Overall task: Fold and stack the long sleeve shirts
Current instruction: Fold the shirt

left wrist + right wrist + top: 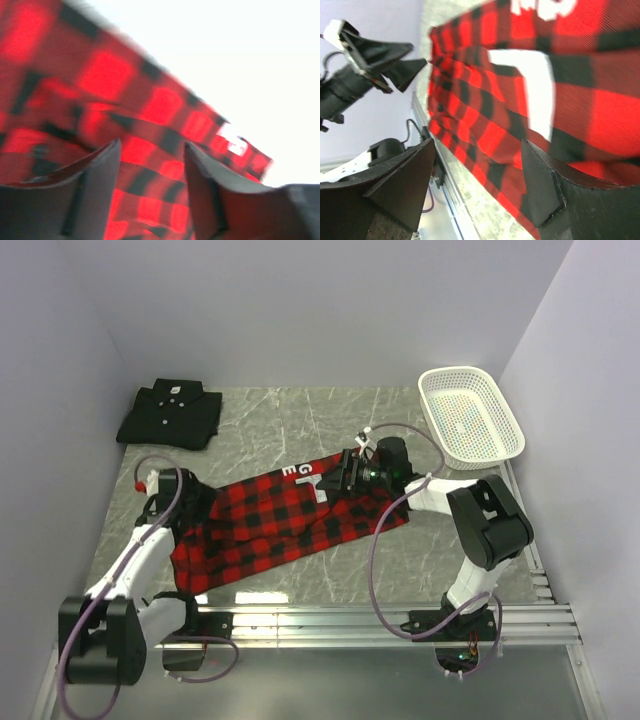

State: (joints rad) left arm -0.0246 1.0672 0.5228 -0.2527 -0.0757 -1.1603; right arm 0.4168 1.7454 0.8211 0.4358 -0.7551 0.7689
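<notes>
The red-and-black plaid shirt [270,522] lies spread in the middle of the table, its white letters [300,472] at the far edge. The black collared shirt [170,415] sits folded at the back left. My left gripper [192,500] is at the plaid's left end. In the blurred left wrist view its fingers stand apart [152,145], with plaid cloth [100,75] showing beyond them. My right gripper [335,480] is over the plaid's right end near the letters. It is open [478,145], and its fingers are well above the cloth [490,100].
A white mesh basket [470,415] stands at the back right corner. Aluminium rails [400,615] run along the near table edge by the arm bases. Grey walls close in the left, back and right sides. Purple cables [375,570] loop off both arms.
</notes>
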